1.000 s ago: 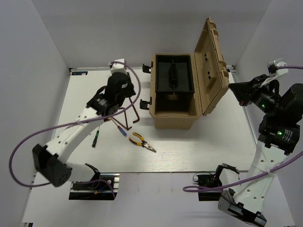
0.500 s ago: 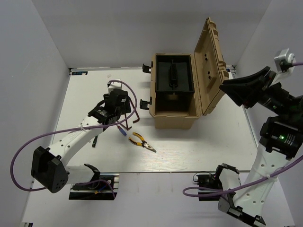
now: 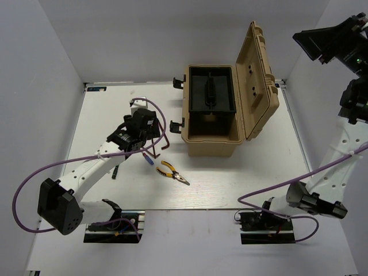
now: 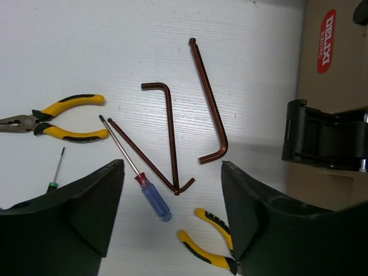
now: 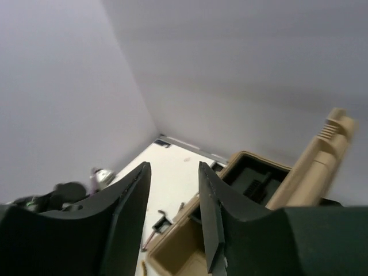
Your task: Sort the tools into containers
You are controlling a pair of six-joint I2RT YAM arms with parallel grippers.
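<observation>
The right gripper (image 5: 173, 169) has swung up high, right of the toolbox (image 3: 221, 146), its fingers parted and empty. The left gripper (image 4: 171, 167) hangs wide open, empty, over hex keys (image 4: 169, 132), screwdriver (image 4: 154, 198) and pliers (image 4: 63, 118) lying on the table (image 3: 241, 178).

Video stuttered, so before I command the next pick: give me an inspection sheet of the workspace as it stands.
Surface: white table, no spills seen.
Job's things: tan toolbox, lid open, black tray inside; on the table pliers, second pliers, hex key, second hex key, third hex key, blue-handled screwdriver, small screwdriver.
Clutter: nothing seen.
End effectors: left end effector open, above the hex keys; right end effector open, raised high, holding nothing.
Cables: left cable and right cable, purple, along their arms.
Surroundings: white walls.
</observation>
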